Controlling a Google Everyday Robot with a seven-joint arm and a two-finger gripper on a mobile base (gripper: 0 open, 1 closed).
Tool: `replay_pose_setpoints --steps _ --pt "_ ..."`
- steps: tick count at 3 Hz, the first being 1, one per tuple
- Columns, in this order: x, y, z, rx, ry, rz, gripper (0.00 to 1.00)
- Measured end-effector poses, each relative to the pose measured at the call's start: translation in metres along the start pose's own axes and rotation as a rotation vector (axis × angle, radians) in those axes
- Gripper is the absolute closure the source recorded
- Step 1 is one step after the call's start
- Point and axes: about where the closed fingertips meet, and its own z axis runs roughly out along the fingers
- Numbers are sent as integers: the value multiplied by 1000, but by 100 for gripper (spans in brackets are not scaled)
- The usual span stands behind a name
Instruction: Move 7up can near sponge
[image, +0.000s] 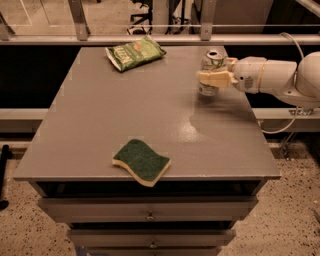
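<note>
The 7up can (212, 64), silver-white with a shiny top, stands upright at the far right of the grey table (100, 125). My gripper (212, 78) reaches in from the right and is shut on the can. Its pale near finger (214, 78) lies across the can's front, and the other finger is hidden behind the can. The sponge (141, 161), dark green on top over pale yellow foam, lies flat near the table's front edge, left of centre. It is well apart from the can and the gripper.
A flat green snack bag (135, 52) lies at the table's far edge, left of the can. The white arm (280, 77) hangs over the right edge. Drawers (150, 216) sit under the tabletop. A metal rail (150, 39) runs behind the table.
</note>
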Motion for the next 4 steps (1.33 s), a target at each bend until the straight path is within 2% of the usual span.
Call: replay_pose_setpoints --steps 2,3,4 --pt "-26 97 -10 -147 -47 2 100" --pt "-19 149 -19 -215 -52 13 100" --pt "-3 186 -24 -264 -40 12 100"
